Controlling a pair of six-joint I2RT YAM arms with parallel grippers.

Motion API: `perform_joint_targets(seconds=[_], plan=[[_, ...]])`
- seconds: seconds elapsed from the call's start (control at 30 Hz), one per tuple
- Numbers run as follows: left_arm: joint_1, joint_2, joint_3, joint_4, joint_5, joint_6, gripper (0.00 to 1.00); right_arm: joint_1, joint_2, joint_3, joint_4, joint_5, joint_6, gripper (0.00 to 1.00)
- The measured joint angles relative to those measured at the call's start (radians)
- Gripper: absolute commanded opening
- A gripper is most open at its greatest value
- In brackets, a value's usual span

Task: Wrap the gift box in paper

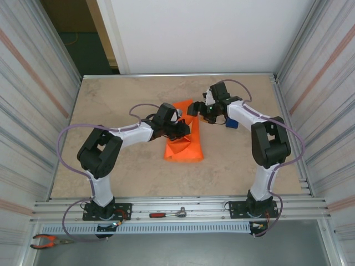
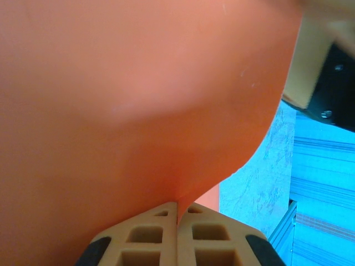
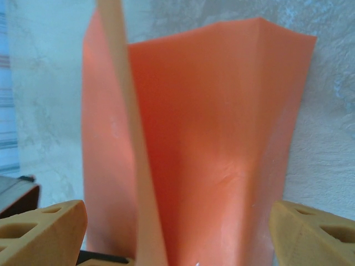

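Observation:
The orange paper point(image 1: 183, 141) lies folded into a bundle at the middle of the table, and the gift box is hidden under it. My left gripper point(image 1: 187, 129) reaches in from the left. It is shut on a fold of the paper point(image 2: 138, 100), which is pinched between its tan fingertips point(image 2: 161, 221). My right gripper point(image 1: 196, 110) hovers over the far end of the bundle. In the right wrist view its fingers point(image 3: 41, 233) stand wide apart, open, on either side of the paper point(image 3: 222, 144). A narrow pale strip point(image 3: 128, 138) crosses in front of it.
A blue tape dispenser point(image 1: 232, 123) sits on the table beside my right forearm. A red-handled ratchet point(image 1: 166, 214) lies on the front rail, and orange-handled pliers point(image 1: 47, 241) lie in front of it. Striped walls close both sides. Bare tabletop point(image 1: 111, 105) stretches to the far left.

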Motion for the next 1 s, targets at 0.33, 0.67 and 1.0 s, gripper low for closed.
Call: perform_joint_targets(seconds=[0.33, 0.67, 1.0], plan=[[0.0, 0.007, 0.024, -0.034, 0.008, 0.015, 0.09, 0.013, 0.075, -0.01, 0.002, 0.006, 0.017, 0.49], [0.016, -0.014, 0.14, -0.235, 0.148, 0.174, 0.62, -0.001, 0.068, -0.052, 0.066, -0.045, 0.025, 0.34], [0.256, -0.206, 0.092, -0.315, 0.232, 0.295, 0.67, -0.001, 0.05, -0.111, 0.149, -0.068, 0.058, 0.3]])
